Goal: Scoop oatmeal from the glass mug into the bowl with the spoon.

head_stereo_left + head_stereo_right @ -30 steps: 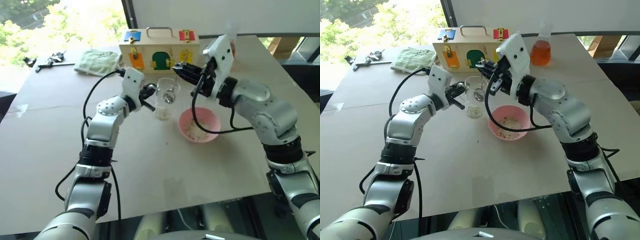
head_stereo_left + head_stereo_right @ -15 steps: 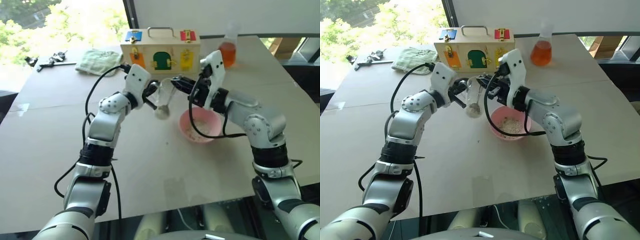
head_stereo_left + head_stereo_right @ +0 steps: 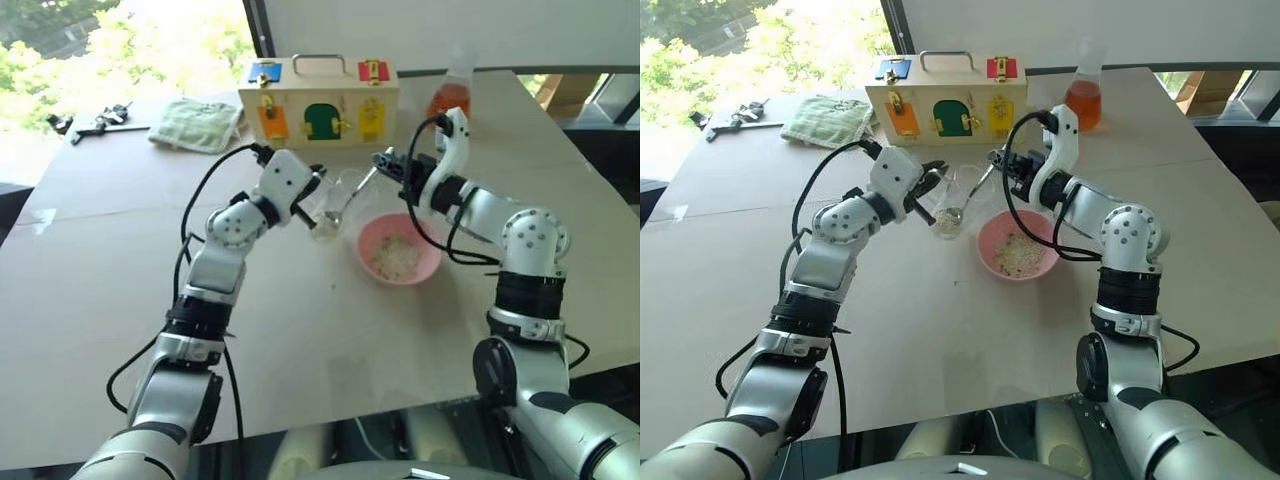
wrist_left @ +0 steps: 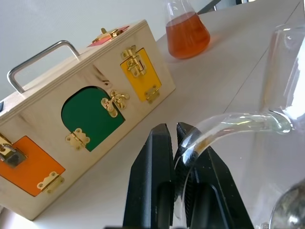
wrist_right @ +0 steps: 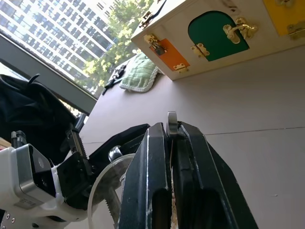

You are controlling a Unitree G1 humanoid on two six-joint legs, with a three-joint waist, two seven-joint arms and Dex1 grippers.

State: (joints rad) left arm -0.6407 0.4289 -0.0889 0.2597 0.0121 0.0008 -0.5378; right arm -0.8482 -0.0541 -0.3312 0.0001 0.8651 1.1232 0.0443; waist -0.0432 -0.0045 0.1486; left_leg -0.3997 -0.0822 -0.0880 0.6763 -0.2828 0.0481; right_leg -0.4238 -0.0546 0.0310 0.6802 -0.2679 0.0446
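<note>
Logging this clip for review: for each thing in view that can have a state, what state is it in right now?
glass mug: tilted, held by its handle, some oatmeal inside
left gripper: shut on the mug's handle
spoon: held, its bowl down in the mug
right gripper: shut on the spoon's handle
bowl: upright on the table, holding oatmeal
wooden box: coloured doors closed
flask: upright, part full of orange liquid

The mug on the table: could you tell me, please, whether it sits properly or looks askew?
The mug is tilted, tipped away from the left pincer, which grips its handle. The spoon slants into its mouth. That suits scooping; I see no oatmeal spilled on the table.
</note>
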